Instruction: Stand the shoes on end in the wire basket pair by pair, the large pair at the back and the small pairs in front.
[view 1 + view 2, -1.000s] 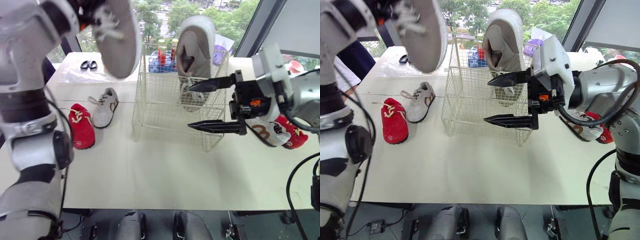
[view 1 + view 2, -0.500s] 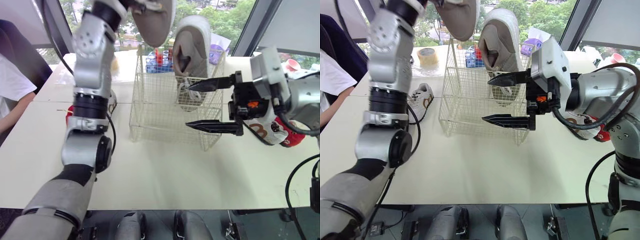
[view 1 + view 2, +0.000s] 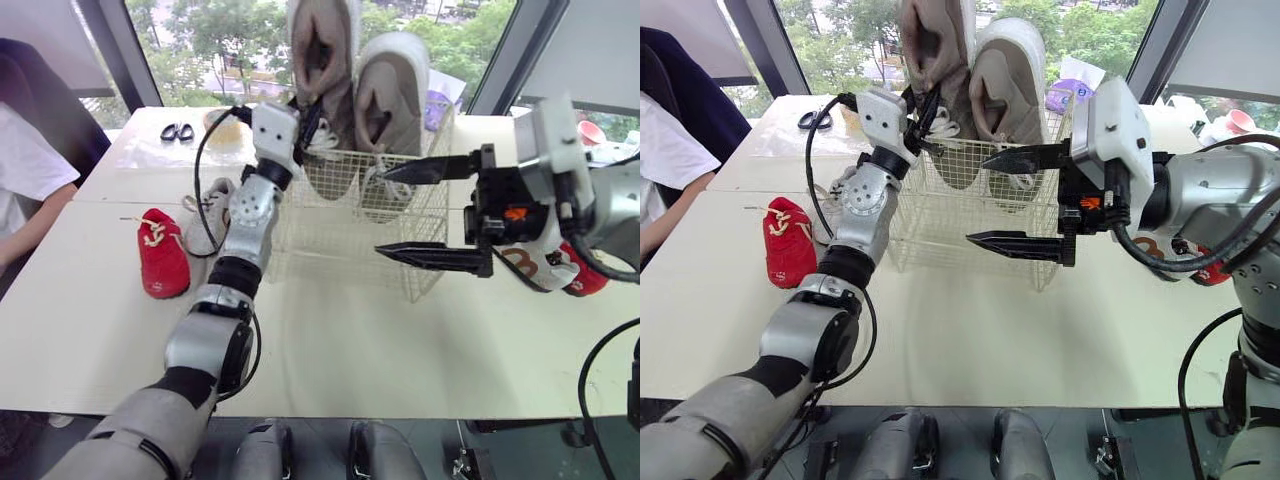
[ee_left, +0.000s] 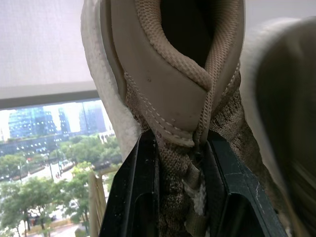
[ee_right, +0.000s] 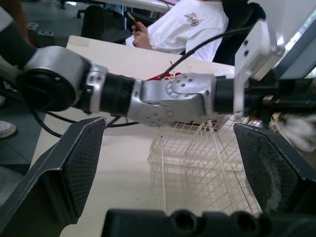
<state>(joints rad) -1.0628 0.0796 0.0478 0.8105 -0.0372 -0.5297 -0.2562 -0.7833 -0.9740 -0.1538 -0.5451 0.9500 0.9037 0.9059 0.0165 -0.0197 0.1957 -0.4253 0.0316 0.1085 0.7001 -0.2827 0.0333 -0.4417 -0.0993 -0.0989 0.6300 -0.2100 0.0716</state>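
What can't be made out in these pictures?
The held large shoe: heel cut off by the eye views' top edge.
The small grey shoe: mostly behind the left arm, eye views.
The right-side small shoes: largely behind the right arm, eye views.

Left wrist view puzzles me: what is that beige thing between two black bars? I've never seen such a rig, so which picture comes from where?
This is a humanoid robot with two arms. Two pictures come from cameras on its head, looking down over a white table; the other two come from a camera on each wrist. The black bars belong to the left gripper, shut on a large beige knit shoe held heel-up at the back of a white wire basket, beside the matching beige shoe standing there. The right gripper hovers open before the basket, holding nothing. On the table lie a small red shoe and small grey shoe on the left, a second grey shoe and second red shoe on the right.
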